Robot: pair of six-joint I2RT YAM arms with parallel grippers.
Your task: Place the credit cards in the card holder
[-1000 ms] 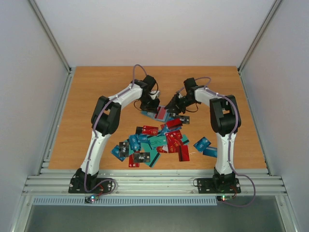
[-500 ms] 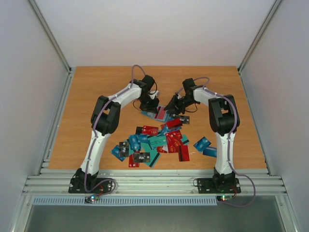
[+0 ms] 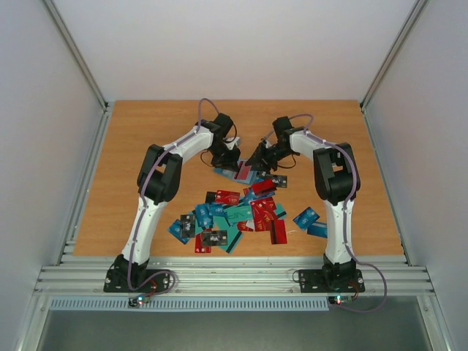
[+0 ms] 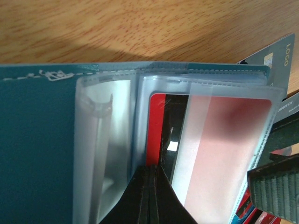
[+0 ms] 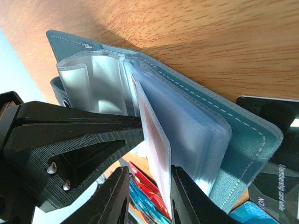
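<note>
The teal card holder (image 3: 238,173) lies open on the table, its clear sleeves fanned out; it also shows in the left wrist view (image 4: 37,140) and the right wrist view (image 5: 243,140). My left gripper (image 3: 228,159) (image 4: 152,179) is shut, its tips against a red card (image 4: 156,126) that sits in a clear sleeve. My right gripper (image 3: 257,161) (image 5: 149,200) is open, its jaws either side of a clear sleeve (image 5: 156,149) with a red card in it; the sleeve leans on one finger. The loose credit cards (image 3: 234,216) lie in a heap nearer the arms.
A black card (image 3: 278,181) lies right of the holder and two blue ones (image 3: 311,221) at the heap's right. My left gripper's black body (image 5: 70,144) is close beside my right fingers. Bare wood surrounds the heap.
My right gripper has shifted slightly left, toward the holder. The left gripper and the holder have barely moved.
</note>
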